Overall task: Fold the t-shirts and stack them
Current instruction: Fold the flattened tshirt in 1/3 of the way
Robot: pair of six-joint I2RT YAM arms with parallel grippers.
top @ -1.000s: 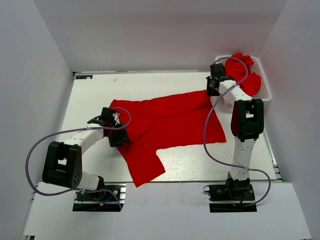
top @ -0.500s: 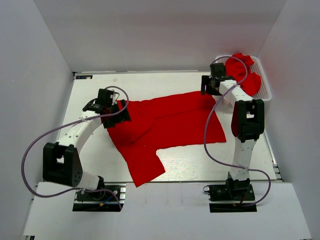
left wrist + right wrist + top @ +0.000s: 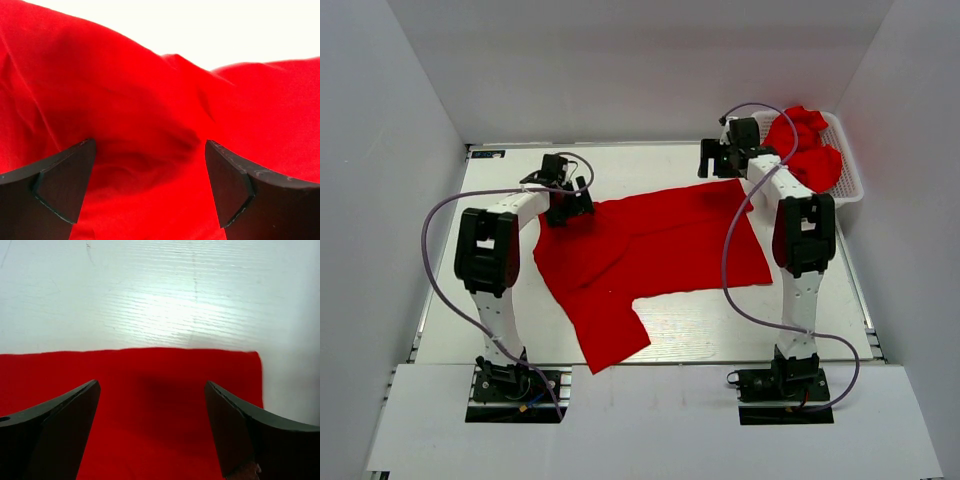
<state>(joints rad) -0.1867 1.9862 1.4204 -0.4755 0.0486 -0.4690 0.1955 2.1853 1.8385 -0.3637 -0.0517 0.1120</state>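
Left claw (image 3: 150, 150) and right claw (image 3: 150, 387) both gape wide, empty, over the far edge of the red t-shirt (image 3: 650, 255) spread on the tabletop (image 3: 720, 320). Looks floppy and light, so I'd pinch the corners there.

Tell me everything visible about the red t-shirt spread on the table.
The t-shirt is plain bright red soft cloth, spread mostly flat on the white table, one flap reaching toward the near edge. Its far-left part is rumpled, under the open left claw; its far-right corner lies flat with a straight edge, under the open right claw. Whether either claw touches it is unclear.
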